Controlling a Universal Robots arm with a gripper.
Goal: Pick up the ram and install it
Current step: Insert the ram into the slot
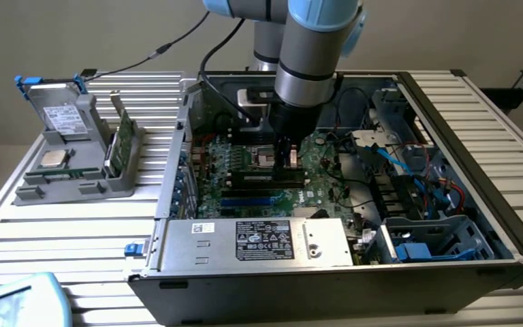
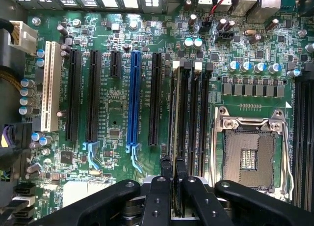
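- Nearest in the exterior view, the silver power supply [image 1: 252,242] sits along the front edge of the open computer case [image 1: 479,170]. It plays no part in the job.
- Behind it lies the green motherboard [image 1: 243,194]. The gripper [image 2: 173,161] hangs low over its middle, and its jaws are closed tight on the ram [image 2: 174,108].
- The ram is seen edge-on from the wrist as a thin, pale-sided strip running straight away from the fingertips. It is lined up with the black memory slots [image 2: 194,118], between the long expansion slots [image 2: 133,93] and the empty processor socket [image 2: 255,147].
- The pick-up is done, judging by the grip. The ram stands at or just above its slot, so installing is under way. Whether it is pressed home or the end latches have closed cannot be told.
- On the exterior view's left, well apart from the case, a grey holder [image 1: 35,194] carries a square processor chip [image 1: 54,159] and an upright green expansion card [image 1: 120,143].
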